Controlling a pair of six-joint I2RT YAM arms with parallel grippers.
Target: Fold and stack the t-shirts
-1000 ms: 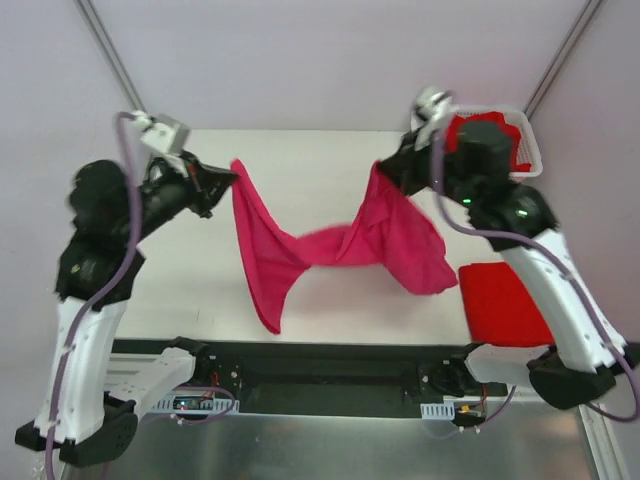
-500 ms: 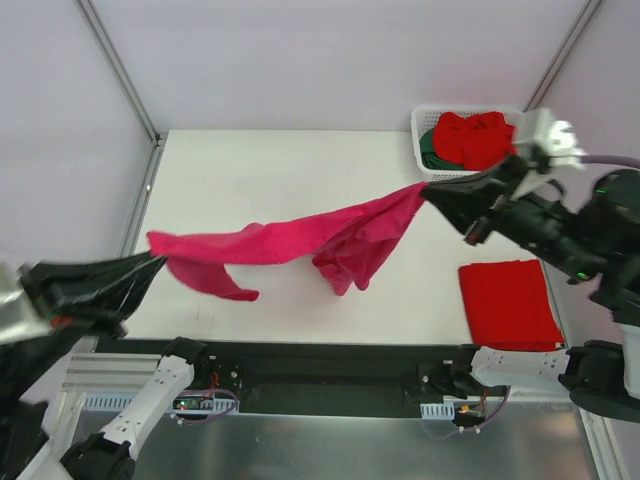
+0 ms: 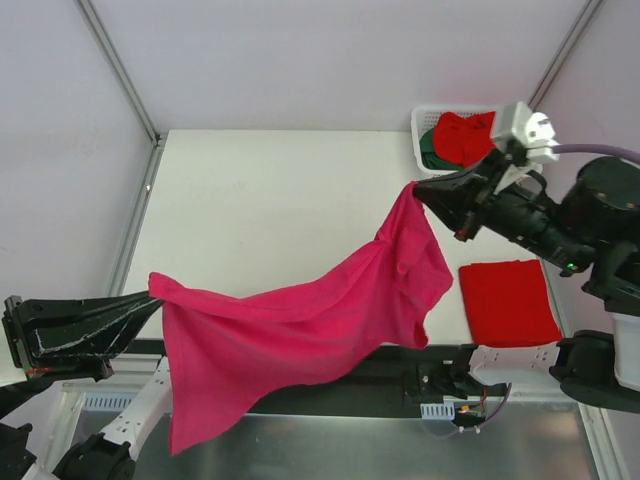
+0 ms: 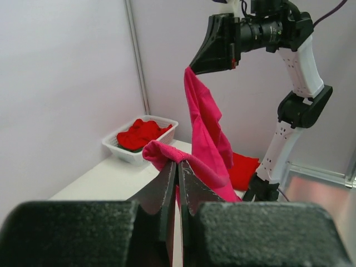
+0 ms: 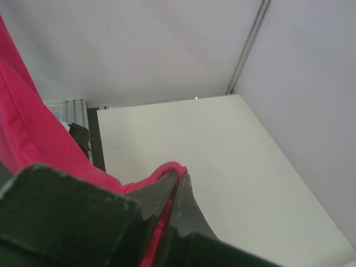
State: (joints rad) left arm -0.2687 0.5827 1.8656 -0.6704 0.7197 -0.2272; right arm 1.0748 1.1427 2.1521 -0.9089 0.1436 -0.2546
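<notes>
Top external view: a magenta-pink t-shirt [image 3: 300, 335] hangs in the air, stretched between two robot arms above a white table [image 3: 260, 190].
Left gripper [image 3: 150, 293]: at the near left, at the table's left edge, jaws clamped together on one end of the shirt.
Right gripper [image 3: 414, 189]: at the far right, raised, jaws pinched tight on the opposite end.
Shirt's long axis: runs diagonally from near left to far right; loose cloth sags below that line and drapes over the table's near edge.
Nearer arm: neither; each holds one end.
Coming move, as a judgement: the shirt needs carrying toward the far side before it is lowered flat, since most of it hangs nearer than the bare tabletop.
Folded red t-shirt [image 3: 508, 302]: lies flat at the near right, just beside the hanging cloth.
Basket [image 3: 416, 130]: far right, holding more shirts [image 3: 465, 138], red and dark green.
</notes>
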